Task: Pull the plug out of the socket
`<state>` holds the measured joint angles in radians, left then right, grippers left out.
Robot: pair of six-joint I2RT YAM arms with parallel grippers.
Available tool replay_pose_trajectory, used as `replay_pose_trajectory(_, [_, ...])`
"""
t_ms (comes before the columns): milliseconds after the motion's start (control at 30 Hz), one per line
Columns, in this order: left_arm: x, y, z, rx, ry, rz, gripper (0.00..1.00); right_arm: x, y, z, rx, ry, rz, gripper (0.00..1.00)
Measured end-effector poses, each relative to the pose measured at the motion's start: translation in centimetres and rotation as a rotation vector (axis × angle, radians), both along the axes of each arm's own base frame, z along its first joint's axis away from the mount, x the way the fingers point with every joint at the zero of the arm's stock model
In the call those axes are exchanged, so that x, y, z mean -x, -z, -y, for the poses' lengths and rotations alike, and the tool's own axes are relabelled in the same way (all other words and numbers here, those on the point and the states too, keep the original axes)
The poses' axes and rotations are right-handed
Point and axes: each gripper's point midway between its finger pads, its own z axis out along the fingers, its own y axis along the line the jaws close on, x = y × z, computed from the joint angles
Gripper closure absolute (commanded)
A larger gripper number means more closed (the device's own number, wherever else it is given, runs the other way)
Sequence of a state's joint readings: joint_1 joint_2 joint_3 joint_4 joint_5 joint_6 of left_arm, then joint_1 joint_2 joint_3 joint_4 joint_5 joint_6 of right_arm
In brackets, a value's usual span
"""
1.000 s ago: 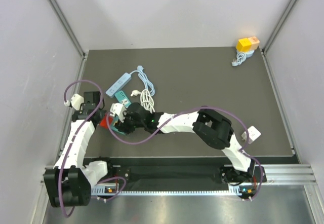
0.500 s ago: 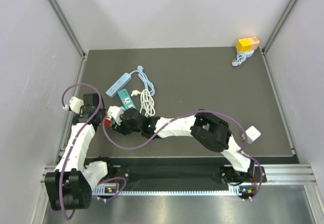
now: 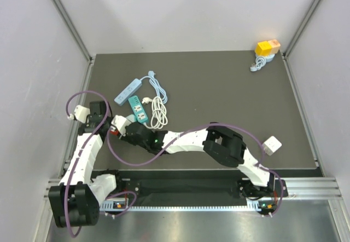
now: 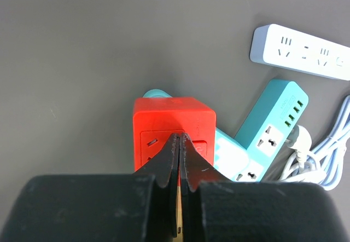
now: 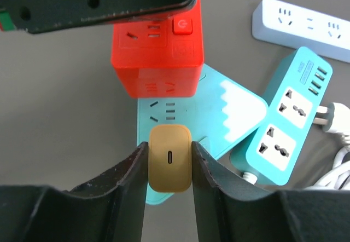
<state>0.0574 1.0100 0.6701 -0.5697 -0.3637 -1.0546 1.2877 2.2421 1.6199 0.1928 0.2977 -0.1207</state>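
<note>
Overlap of the two wrists in the top view hides both pairs of fingers and most of the red cube socket (image 5: 156, 61), so only the wrist cameras show the contact. The prongs of the plug (image 5: 170, 168) are not visible, and the light teal socket (image 5: 232, 110) under it is partly covered by the cube. The right arm is stretched low and far to its left, and the right gripper (image 5: 170, 150) clamps the tan plug from both sides; the plug sits on the socket, directly between the fingers. The left gripper (image 4: 180, 143) is closed with nothing between its tips, which lie over the top face of the cube; whether they press on it I cannot tell. Compared with one second ago, the right jaws have narrowed onto the plug, the wrist has moved nearer to the bases, and the teal power strip (image 3: 138, 109), beyond the fingertips to the right, is now uncovered.
</note>
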Motion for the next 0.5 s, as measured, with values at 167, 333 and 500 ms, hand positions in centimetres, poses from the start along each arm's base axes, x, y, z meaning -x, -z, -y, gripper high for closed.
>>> replay_pose_trajectory(167, [-0.22,-0.02,0.01,0.015,-0.008,0.014,1.00,-0.34,0.17,-0.04,0.006,0.026,0.015,0.63])
replay_pose_trajectory(333, [-0.31,-0.01,0.05,0.021,-0.010,0.019,1.00,-0.70,0.85,-0.33,0.018,0.040,0.022,0.73])
replay_pose_trajectory(500, [-0.38,0.01,0.07,0.028,-0.013,0.021,1.00,-0.81,0.81,-0.29,0.025,0.047,0.029,1.00])
